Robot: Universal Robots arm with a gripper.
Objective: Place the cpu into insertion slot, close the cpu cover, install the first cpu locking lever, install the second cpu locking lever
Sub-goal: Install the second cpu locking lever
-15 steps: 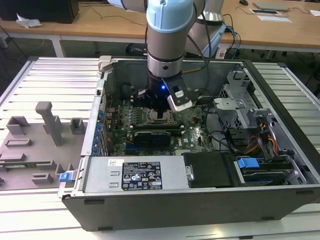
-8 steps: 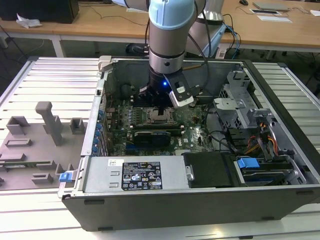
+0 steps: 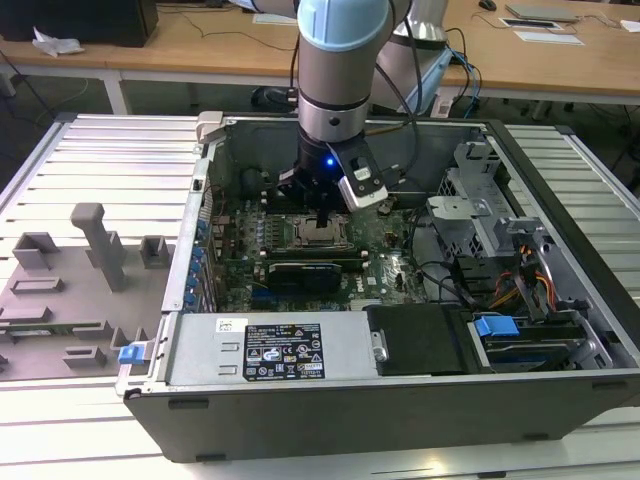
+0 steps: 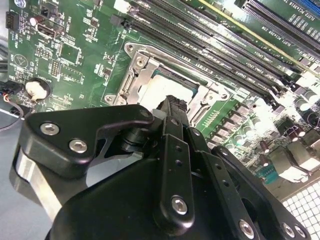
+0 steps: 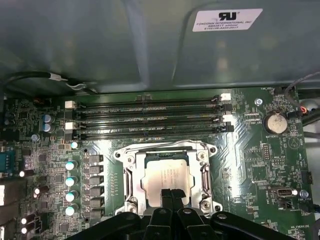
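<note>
The cpu (image 5: 167, 172) lies flat in the insertion slot (image 5: 131, 200), its pale metal top showing; the pin field is hidden under it. The cpu cover (image 5: 165, 148) lies down flat around the chip, framing it. My gripper (image 5: 171, 194) is shut, its two black fingertips pressed together with nothing between them, right over the chip's edge nearest the camera. In the second wrist view the gripper (image 4: 174, 104) stands over the cpu (image 4: 157, 90) and the cpu cover (image 4: 134, 75). In the exterior view the gripper (image 3: 322, 215) hangs just above the cpu (image 3: 320, 236) inside the open computer case.
Long memory slots (image 5: 150, 120) run just beyond the socket, with a coin battery (image 5: 275, 121) to one side. A black graphics card (image 3: 305, 275), the power supply (image 3: 270, 350) and a drive bay (image 3: 497, 325) crowd the case. Grey fixtures (image 3: 100, 245) sit at the exterior view's left.
</note>
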